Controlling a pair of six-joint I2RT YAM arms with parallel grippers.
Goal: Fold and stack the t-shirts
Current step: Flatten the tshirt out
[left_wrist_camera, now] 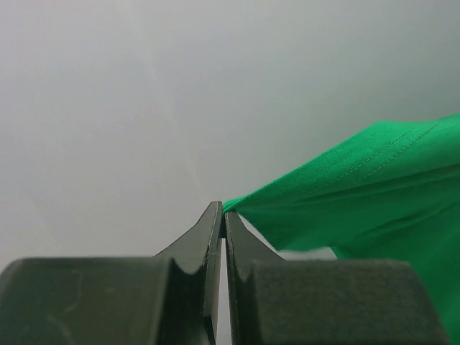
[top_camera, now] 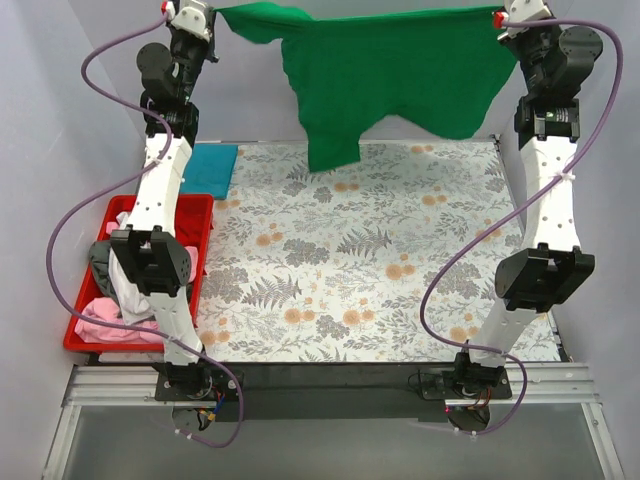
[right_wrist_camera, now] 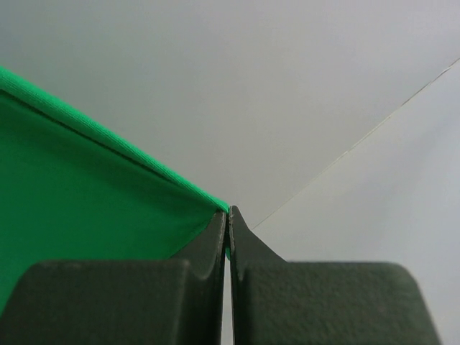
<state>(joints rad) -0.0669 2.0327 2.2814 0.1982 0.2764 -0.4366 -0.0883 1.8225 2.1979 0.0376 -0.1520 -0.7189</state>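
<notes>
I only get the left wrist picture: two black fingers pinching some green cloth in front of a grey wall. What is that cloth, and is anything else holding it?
Observer: It's a green t-shirt, spread out in the air. The right gripper is shut on its other top corner.
Operator: What's underneath it?
Observer: A floral cloth covers the table, and a teal shirt lies flat at its far left corner.
Operator: Are there any more shirts?
Observer: Yes. A red tray on the left holds a pink shirt, a white shirt and a dark shirt in a loose heap.
</notes>
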